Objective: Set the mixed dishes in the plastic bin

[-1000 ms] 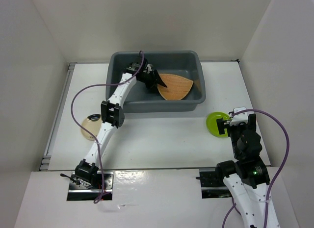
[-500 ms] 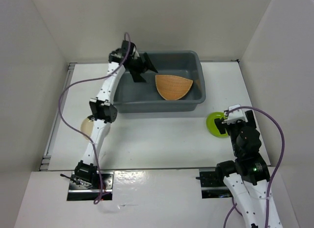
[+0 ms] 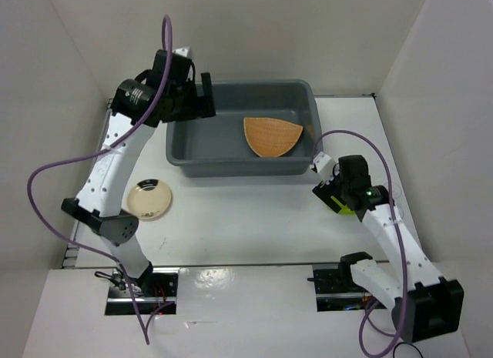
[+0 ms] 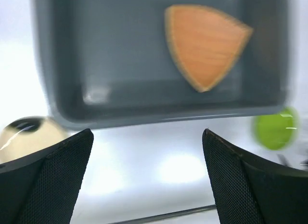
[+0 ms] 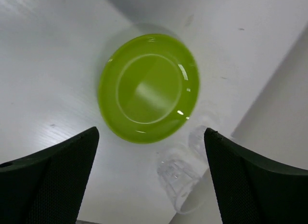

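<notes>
The orange-brown woven plate lies inside the grey-blue plastic bin, toward its right end; it also shows in the left wrist view. My left gripper is open and empty, held high above the bin's far left corner. The cream saucer lies on the table left of the bin. My right gripper is open and empty just above the lime-green plate, which my wrist mostly hides in the top view. Two small clear cups stand upright next to that plate.
The white side wall stands close to the right of the green plate and the cups. The bin fills the table's far middle. The cream saucer and green plate lie on either side of its near wall.
My left gripper has risen out of the bin and drawn back to the left, leaving the woven plate inside. My right arm has swung left and come over the green plate.
</notes>
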### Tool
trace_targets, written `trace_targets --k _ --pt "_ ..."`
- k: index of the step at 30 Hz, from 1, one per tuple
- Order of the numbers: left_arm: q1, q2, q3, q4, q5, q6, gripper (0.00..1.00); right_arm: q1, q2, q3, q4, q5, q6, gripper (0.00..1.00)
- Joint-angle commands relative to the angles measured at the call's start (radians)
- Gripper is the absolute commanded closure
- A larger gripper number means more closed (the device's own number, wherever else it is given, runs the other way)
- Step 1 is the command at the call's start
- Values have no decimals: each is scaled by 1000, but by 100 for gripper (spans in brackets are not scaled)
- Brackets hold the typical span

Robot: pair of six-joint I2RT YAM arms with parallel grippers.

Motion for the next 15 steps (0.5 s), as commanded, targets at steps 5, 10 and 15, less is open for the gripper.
trace_targets --k 5,10,15 --pt "64 -325 -605 167 -127 57 0 -10 82 -53 24 -105 -82 7" --pt "86 -446 -820 167 -93 10 0 -34 145 -104 65 -96 -139 8" --pt "105 -520 -917 176 -55 -10 0 -86 320 -77 76 -136 -153 14"
